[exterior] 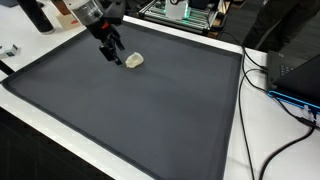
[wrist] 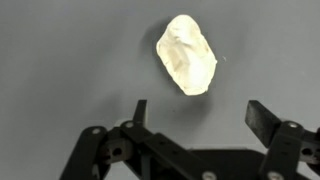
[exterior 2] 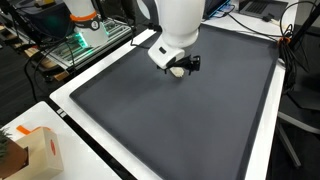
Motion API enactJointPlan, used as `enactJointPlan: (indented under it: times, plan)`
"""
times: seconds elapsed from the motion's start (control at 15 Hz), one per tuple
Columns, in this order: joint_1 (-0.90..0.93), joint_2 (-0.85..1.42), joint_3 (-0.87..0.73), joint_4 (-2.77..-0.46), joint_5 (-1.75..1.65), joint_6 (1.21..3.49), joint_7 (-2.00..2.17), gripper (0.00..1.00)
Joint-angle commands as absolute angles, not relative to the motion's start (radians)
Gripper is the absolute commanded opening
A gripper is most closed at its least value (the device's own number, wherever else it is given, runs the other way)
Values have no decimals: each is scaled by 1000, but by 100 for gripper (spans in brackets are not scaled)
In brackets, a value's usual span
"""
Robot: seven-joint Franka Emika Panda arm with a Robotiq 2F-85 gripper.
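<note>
A small pale cream lump, like crumpled cloth or paper (wrist: 186, 55), lies on the dark grey mat (exterior: 130, 110). It shows in both exterior views (exterior: 134, 61) (exterior 2: 178, 71). My gripper (wrist: 200, 112) is open and empty, its two black fingers spread wide just short of the lump, not touching it. In an exterior view the gripper (exterior: 112, 55) hangs close beside the lump near the mat's far edge. In an exterior view the white arm (exterior 2: 172, 30) partly covers the lump from above.
The mat sits on a white table (exterior: 255, 130). Black cables (exterior: 275, 85) and an open laptop lie along one side. A cardboard box (exterior 2: 35, 150) stands at a table corner. Electronics with green lights (exterior 2: 85, 40) sit beyond the mat's edge.
</note>
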State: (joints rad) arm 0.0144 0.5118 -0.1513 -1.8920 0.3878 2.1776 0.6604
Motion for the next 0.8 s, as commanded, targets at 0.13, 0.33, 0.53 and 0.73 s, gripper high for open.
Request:
enactJointPlan:
  times: [0.13,0.33,0.53,0.73]
  plan:
    - [104,571,-152,-1780,109,2103,768,100]
    - [153,582,-146,-1760,-22,2090,766,100]
    - [198,582,-141,-1765,-150,2101,748,100]
    - [243,577,-137,-1783,-279,2118,741,100]
